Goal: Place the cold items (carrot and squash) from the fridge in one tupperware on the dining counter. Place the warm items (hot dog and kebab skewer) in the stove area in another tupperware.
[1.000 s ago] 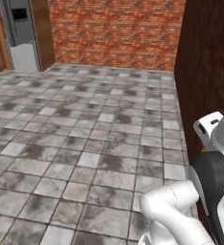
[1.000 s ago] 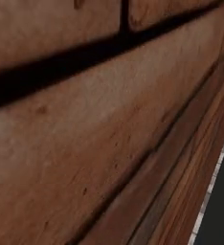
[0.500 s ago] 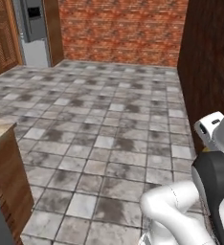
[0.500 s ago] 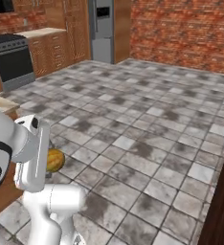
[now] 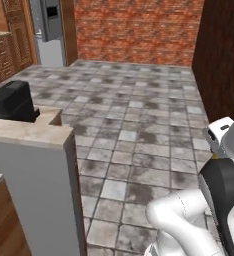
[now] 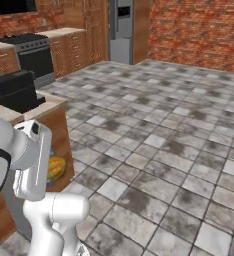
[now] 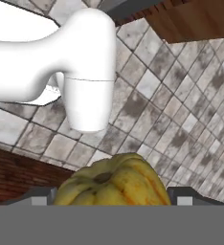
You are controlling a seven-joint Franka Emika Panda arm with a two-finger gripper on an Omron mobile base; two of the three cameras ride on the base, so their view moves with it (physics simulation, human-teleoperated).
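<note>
The squash (image 7: pixel 115 181), yellow w/ orange streaks, is being held betw. the gripper (image 7: pixel 115 197) fingers in the hand view; the jaws are being kept wide apart, clamped on its sides. The stem end is being turned toward the camera. In the right base view the squash (image 6: pixel 56 168) is being seen as a yellow-orange lump beside the arm's forearm, low by the counter (image 6: pixel 48 111) side, above the floor (image 6: pixel 154 150).

A black box-shaped appliance (image 5: pixel 12 101) is being carried on the counter (image 5: pixel 36 132) top, at the left of the left base view; same appliance (image 6: pixel 16 90) is being shown in the right base view. No writing can be read on it.

At the far end of the room a grey fridge (image 6: pixel 121 31) w/ a dark door panel is being framed by wood cabinets (image 6: pixel 73 51); a black stove (image 6: pixel 33 58) is being set among them to the left. No brand or label is legible on either; too small to tell. A red brick wall (image 5: pixel 139 31) is being shown behind the grey tiled floor.
</note>
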